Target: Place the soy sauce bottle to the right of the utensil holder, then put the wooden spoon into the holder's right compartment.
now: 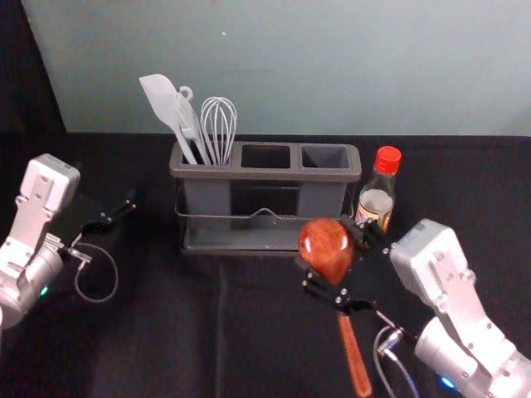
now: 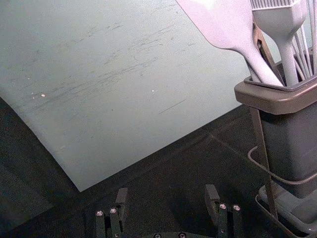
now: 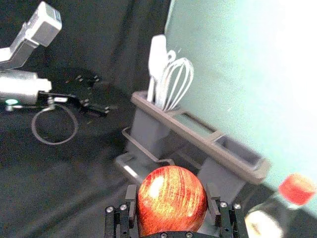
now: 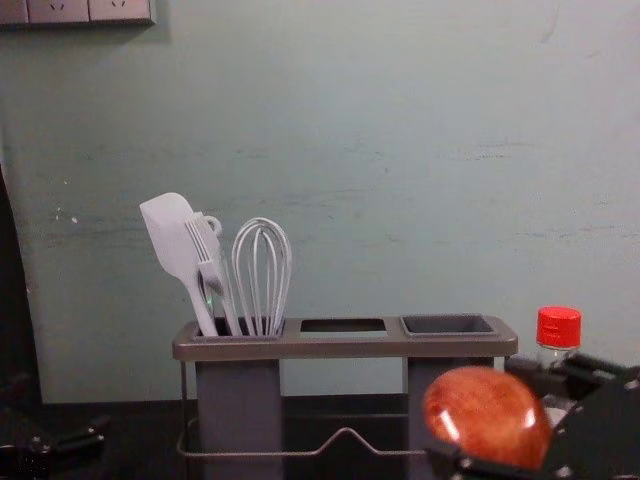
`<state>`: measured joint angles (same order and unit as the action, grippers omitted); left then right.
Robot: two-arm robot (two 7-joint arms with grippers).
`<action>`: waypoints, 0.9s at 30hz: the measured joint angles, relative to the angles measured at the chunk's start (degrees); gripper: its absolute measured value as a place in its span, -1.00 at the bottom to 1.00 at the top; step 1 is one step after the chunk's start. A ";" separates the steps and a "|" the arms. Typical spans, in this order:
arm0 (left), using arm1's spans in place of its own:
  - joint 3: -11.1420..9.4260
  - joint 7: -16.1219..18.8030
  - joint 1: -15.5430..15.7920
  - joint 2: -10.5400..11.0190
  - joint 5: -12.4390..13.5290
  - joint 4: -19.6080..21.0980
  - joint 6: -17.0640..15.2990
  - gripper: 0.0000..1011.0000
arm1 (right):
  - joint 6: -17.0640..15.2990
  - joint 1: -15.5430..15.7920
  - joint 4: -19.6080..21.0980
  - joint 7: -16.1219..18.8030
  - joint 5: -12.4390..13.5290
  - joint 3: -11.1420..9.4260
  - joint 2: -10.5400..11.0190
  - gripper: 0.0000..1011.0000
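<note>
The wooden spoon (image 1: 353, 352) is gripped by its bowl in the right claw (image 1: 325, 247), handle towards the counter's (image 1: 166, 332) near edge. Behind, the soy sauce bottle (image 1: 376, 201) seems to stand just right of the utensil holder (image 1: 249, 174). Towards the left edge, the left claw (image 1: 116, 214) hangs open.

white boxy left arm (image 1: 51, 178) with green light (image 1: 44, 291), right arm (image 1: 477, 332) with blue light (image 1: 448, 383), looped grey cables (image 1: 117, 278), black jaws, silver screws (image 2: 99, 213)
</note>
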<state>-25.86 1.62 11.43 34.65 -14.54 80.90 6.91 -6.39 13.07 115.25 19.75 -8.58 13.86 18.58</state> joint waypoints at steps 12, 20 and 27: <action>0.00 0.00 0.00 0.00 0.00 0.00 0.00 0.98 | 15.06 4.35 -0.49 -7.60 -2.91 -2.85 2.92 0.70; 0.00 0.00 0.00 0.00 0.00 0.00 0.00 0.98 | 19.65 6.04 0.74 -10.04 -3.38 -5.03 2.76 0.70; 0.00 0.00 0.00 0.00 -0.01 0.00 0.00 0.98 | 20.58 4.84 2.12 -10.54 -3.88 -5.48 1.73 0.70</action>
<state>-25.86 1.62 11.43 34.65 -14.55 80.90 6.91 14.19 17.91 117.36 9.21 -12.46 8.39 20.30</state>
